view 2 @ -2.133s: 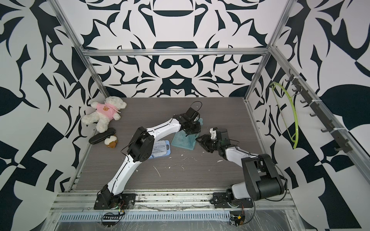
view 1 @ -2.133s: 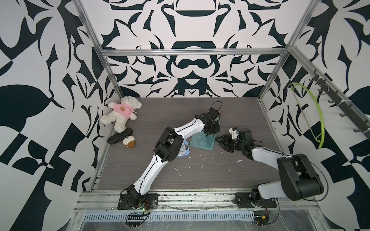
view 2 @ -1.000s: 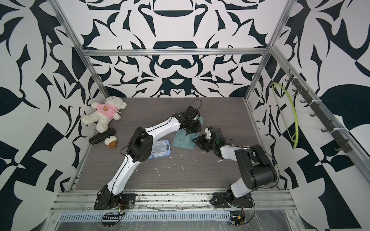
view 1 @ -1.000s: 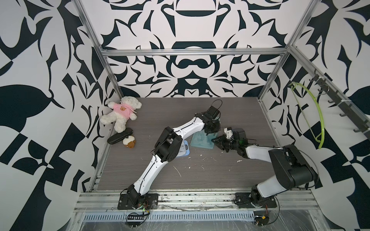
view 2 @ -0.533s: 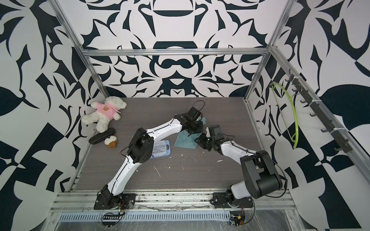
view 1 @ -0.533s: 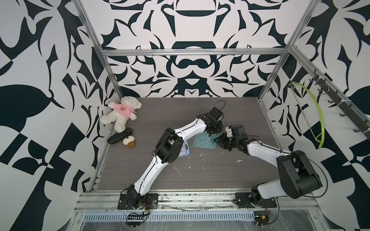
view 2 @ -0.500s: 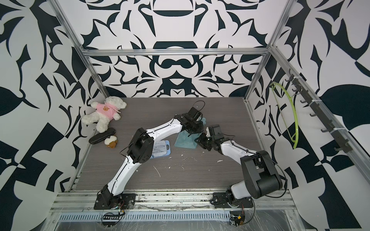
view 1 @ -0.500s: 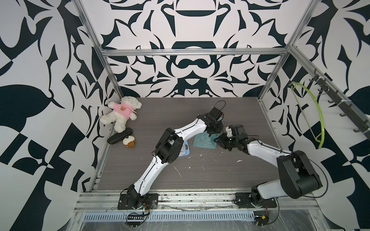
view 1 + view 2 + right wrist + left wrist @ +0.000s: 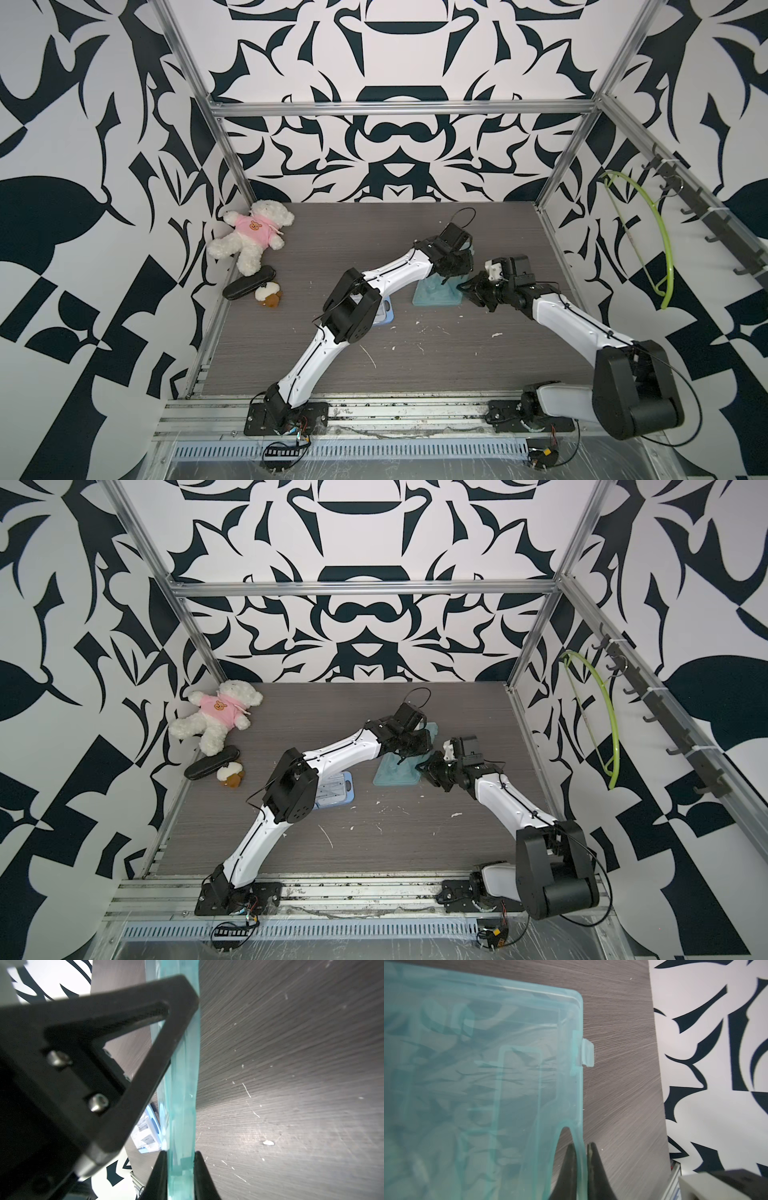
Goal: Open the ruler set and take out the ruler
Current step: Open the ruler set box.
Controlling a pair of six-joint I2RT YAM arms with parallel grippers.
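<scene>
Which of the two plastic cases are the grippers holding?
The teal case: the left gripper and right gripper both pinch its edges. The blue case lies flat and untouched, apart from it, partly under the left arm.

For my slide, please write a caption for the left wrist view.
Left gripper shut on the rim of the translucent teal ruler set, on the edge bearing its small tab.

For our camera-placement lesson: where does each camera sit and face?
Top views: high at the front, looking down on the table; both arms show.
Left wrist: on the left arm, looking along left jaws shut on the rim of the teal case.
Right wrist: on the right arm, looking along right jaws gripping the teal case.
All share the teal case.
</scene>
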